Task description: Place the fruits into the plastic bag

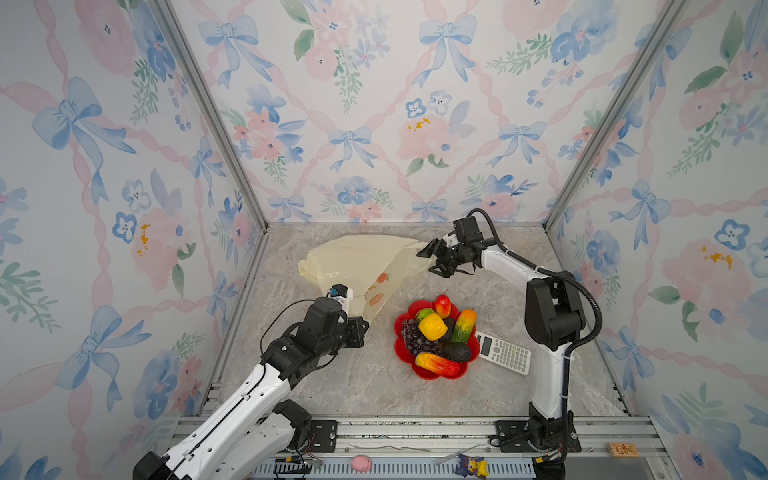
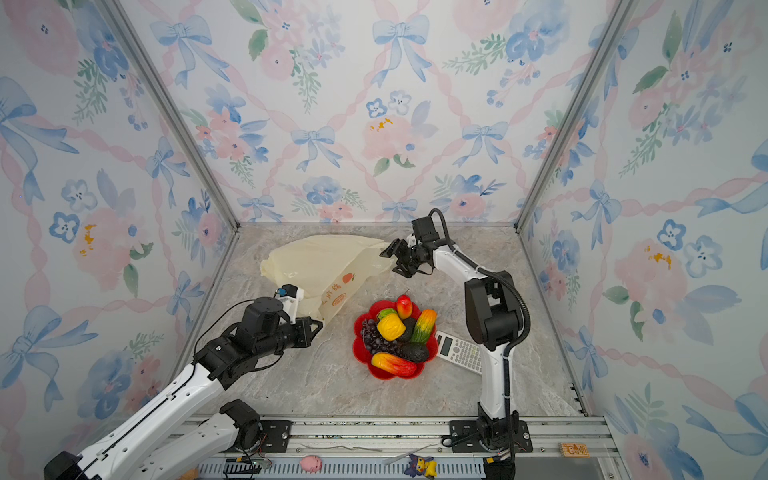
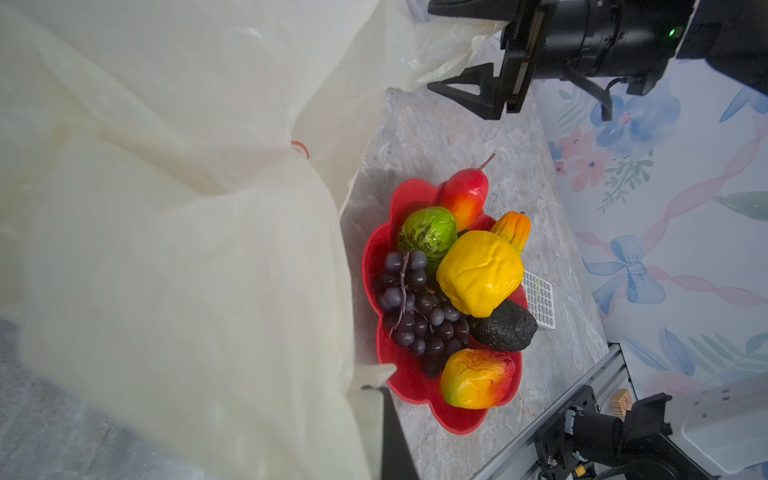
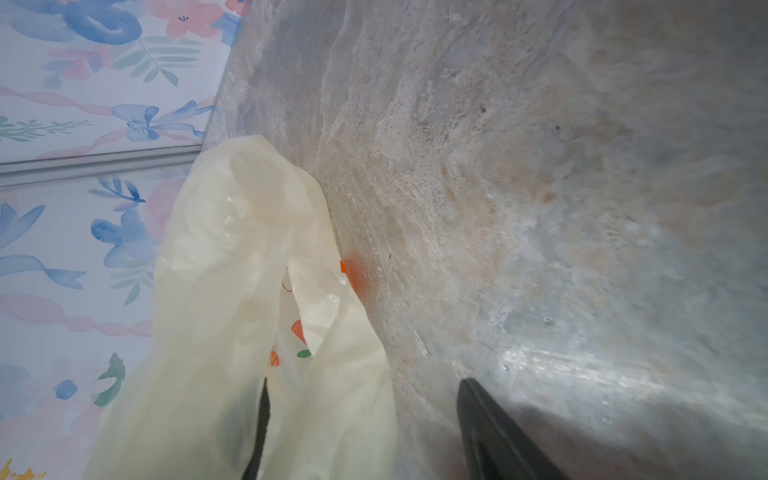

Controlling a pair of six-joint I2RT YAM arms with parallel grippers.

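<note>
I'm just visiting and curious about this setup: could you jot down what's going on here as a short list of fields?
plastic bag: spread over the table beyond the dish
fruits: piled in the red dish, none seen in the bag
left gripper: shut on the bag's near corner
right gripper: open at the bag's far end
also there: calculator by the dish

My arms: glossy white shells [image 1: 245, 399] between chunky black joints [image 1: 552, 311]. A ribbed black hose [image 1: 597, 311] arcs beside the right elbow joint.
</note>
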